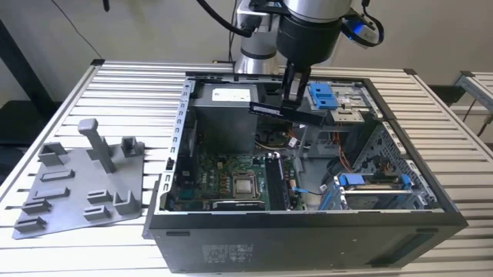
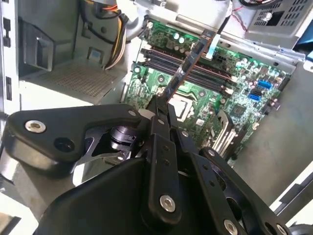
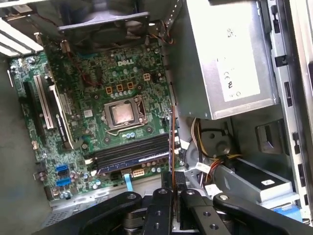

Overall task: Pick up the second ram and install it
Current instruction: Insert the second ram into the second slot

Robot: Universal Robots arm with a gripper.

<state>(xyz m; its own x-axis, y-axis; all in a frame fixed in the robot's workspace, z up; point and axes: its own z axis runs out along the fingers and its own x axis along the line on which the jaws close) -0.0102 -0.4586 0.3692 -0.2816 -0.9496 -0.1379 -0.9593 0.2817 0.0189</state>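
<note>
The gripper (image 1: 291, 104) is clamping the second ram (image 1: 267, 109) narrowly between its fingers, holding it level in the air above the motherboard (image 1: 231, 173) in the open computer case (image 1: 308, 234). In the second wrist view the stick (image 2: 188, 63) is hanging over the motherboard's memory slots (image 2: 156, 56), apart from them.

Case (image 1: 308, 231) open-topped, free drop to memory slots (image 1: 276, 182) | power supply (image 1: 223, 112) and cables (image 3: 205, 161) crowded one slot end | drive cage (image 1: 370, 190) walled the exterior view's right | second ram (image 1: 285, 112) in gripper (image 1: 291, 103) hung clear above.
</note>
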